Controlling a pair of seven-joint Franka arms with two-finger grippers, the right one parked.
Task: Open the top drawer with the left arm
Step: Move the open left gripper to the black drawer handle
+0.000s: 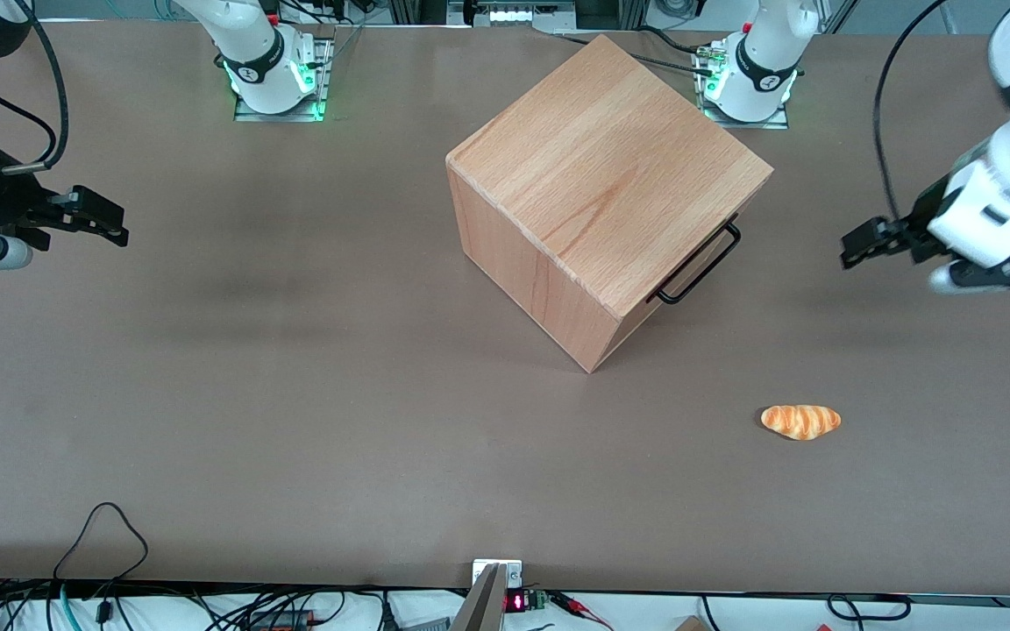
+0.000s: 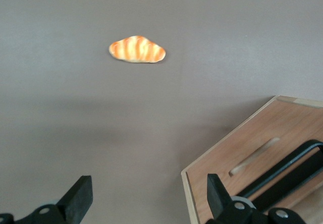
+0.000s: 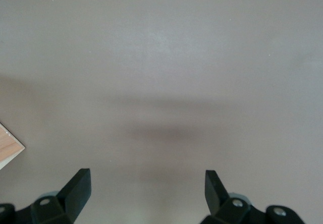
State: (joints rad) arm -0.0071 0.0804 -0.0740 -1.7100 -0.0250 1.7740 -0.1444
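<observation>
The wooden cube cabinet (image 1: 597, 175) stands mid-table, turned corner-on to the front camera. The top drawer's thin black wire handle (image 1: 700, 263) sticks out from its front, just under the top panel; the drawer front itself is almost hidden in the front view. In the left wrist view the light wood front (image 2: 237, 168) shows with the black handle (image 2: 290, 166) and an oblong slot (image 2: 254, 156). The left arm's gripper (image 1: 857, 247) hovers in front of the drawer, apart from the handle, toward the working arm's end of the table. It is open and empty (image 2: 147, 191).
A small orange-striped bread roll (image 1: 801, 421) lies on the brown table nearer the front camera than the gripper; it also shows in the left wrist view (image 2: 137, 49). Cables run along the table's front edge (image 1: 102, 535).
</observation>
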